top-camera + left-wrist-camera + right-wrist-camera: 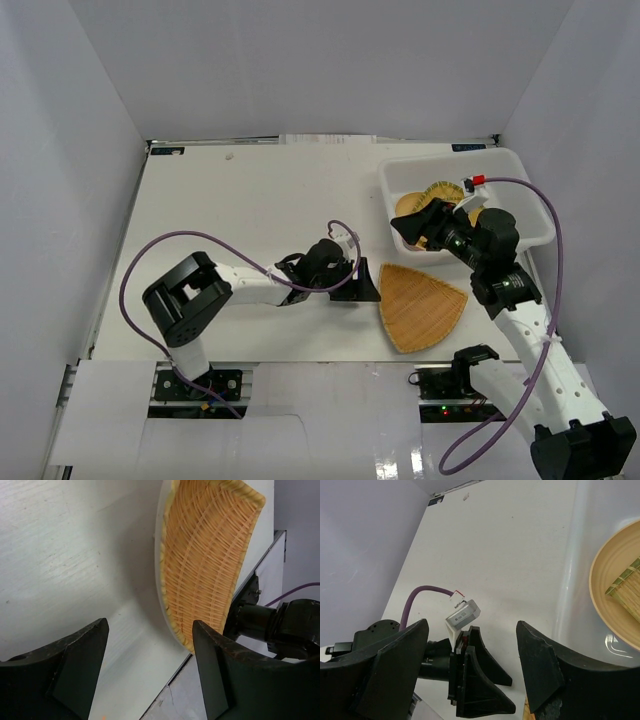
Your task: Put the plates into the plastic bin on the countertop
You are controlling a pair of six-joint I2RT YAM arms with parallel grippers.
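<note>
No legible text, numbers or brand marks in any view.

Closest candidates:
- left sticker [168, 151]: small dark strip at the far left corner of the counter [250, 200]. It carries light marks, too small to read.
- right sticker [468, 147]: same kind of strip at the far right corner, also too small to read.
- corner sticker [436, 500]: dark strip at a counter corner in the right wrist view, blurred. Can't tell whether it's one of the two above.
</note>
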